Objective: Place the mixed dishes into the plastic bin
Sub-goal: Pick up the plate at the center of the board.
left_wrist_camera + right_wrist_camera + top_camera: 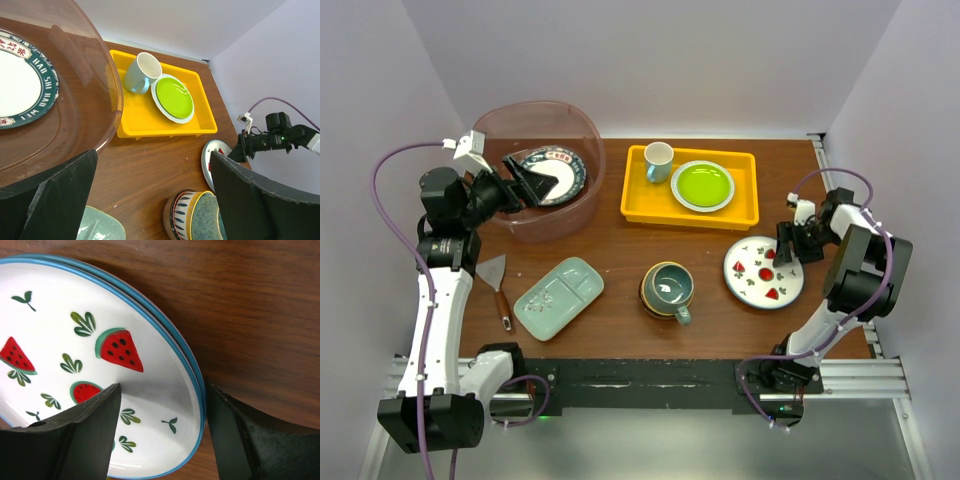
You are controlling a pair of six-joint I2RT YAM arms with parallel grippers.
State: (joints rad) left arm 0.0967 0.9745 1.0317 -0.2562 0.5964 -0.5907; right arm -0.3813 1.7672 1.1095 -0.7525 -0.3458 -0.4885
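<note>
Stacked white plates [60, 315], blue-rimmed, painted with red watermelon slices; right pincer [164, 390] apart astride their edge, left pincer [152, 160] apart.

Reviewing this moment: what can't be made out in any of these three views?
- Top view: left gripper covers part of the plate in the plastic bin; anything beneath is hidden.
- Left wrist: stacked bowls cut off by the bottom edge.
- Right wrist: whether the right gripper touches the watermelon plate; its own fingers hide contact.
</note>
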